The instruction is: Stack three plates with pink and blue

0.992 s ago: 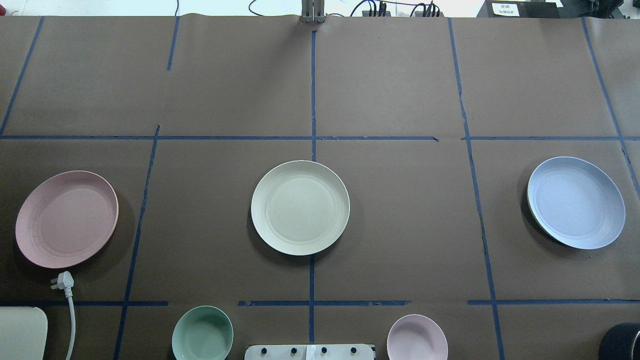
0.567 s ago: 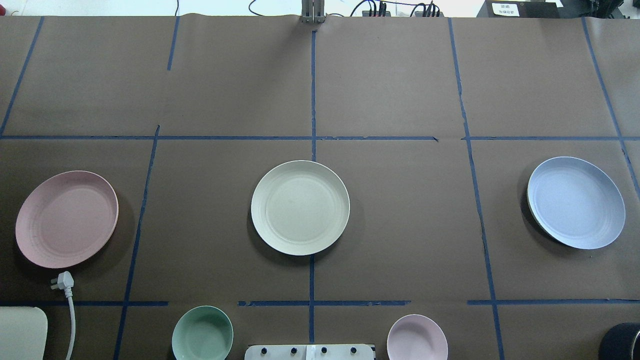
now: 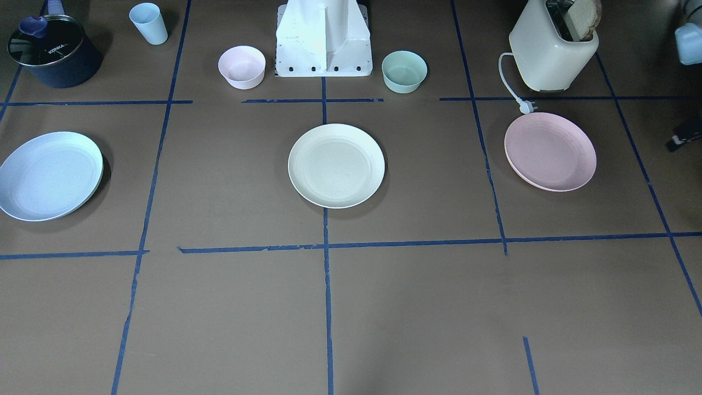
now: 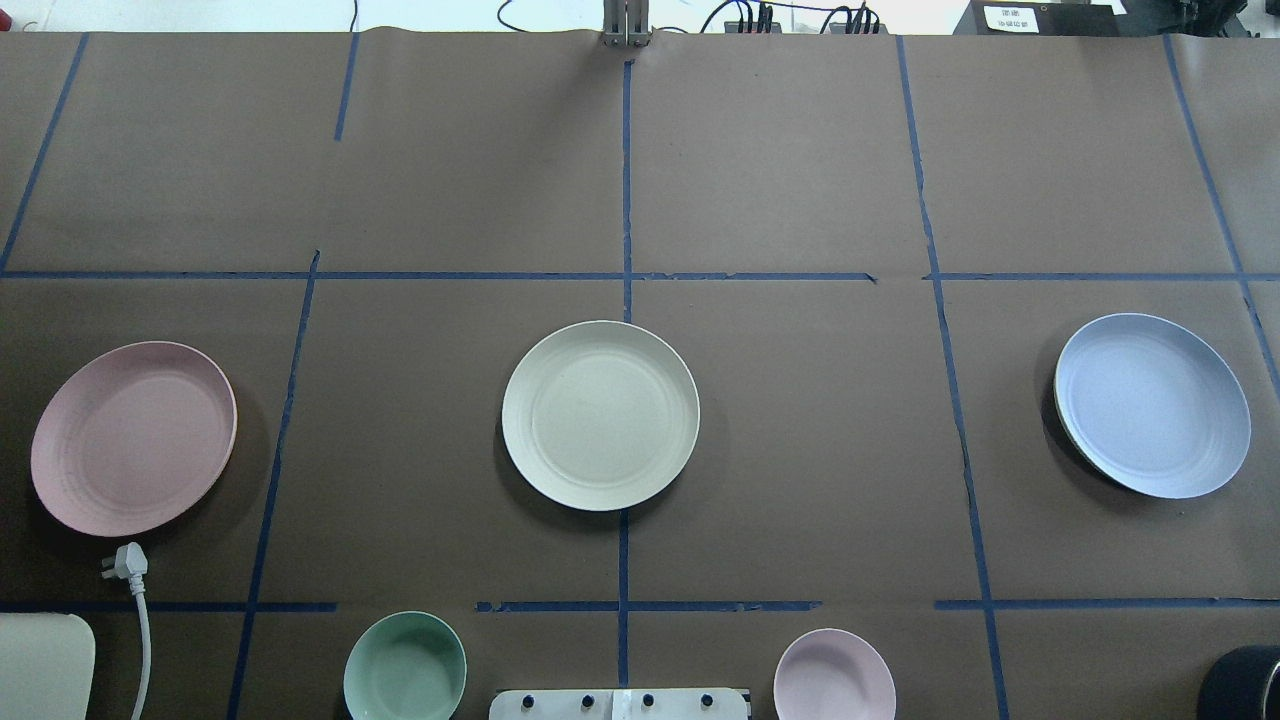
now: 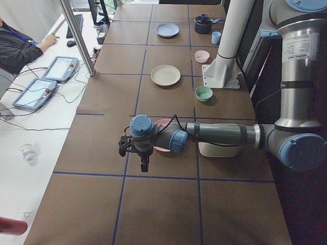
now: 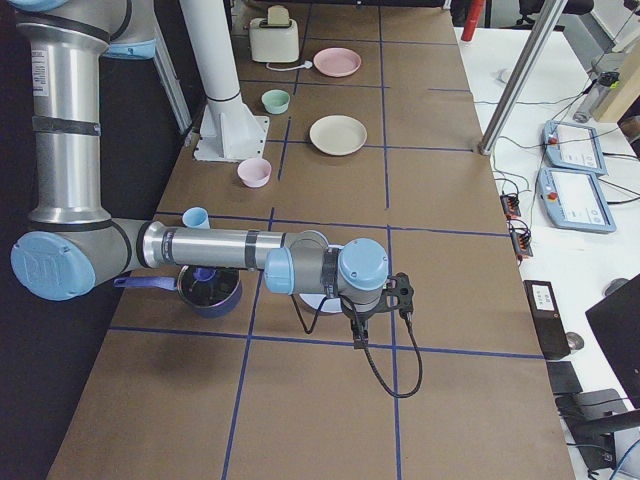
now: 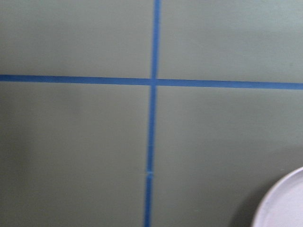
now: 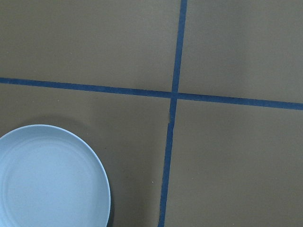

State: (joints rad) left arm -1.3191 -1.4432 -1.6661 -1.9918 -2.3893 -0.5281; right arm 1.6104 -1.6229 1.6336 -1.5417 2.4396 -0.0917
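- Nothing is stacked yet; the plates lie well apart in one row: cream plate (image 4: 600, 415) in the centre, pink plate (image 4: 133, 438) at the left, blue plate (image 4: 1152, 405) at the right.
- The left gripper (image 5: 145, 164) hangs above the table (image 4: 800, 450) near the pink plate and the right gripper (image 6: 357, 332) near the blue one, probably so each arm lifts its nearest plate onto the cream one.
- I cannot tell whether either gripper's jaws are open or closed.

cream plate (image 4: 600, 415) | pale pink plate (image 4: 133, 438) | light blue plate (image 4: 1152, 405) | brown table (image 4: 800, 450) | blue tape lines (image 4: 626, 200)
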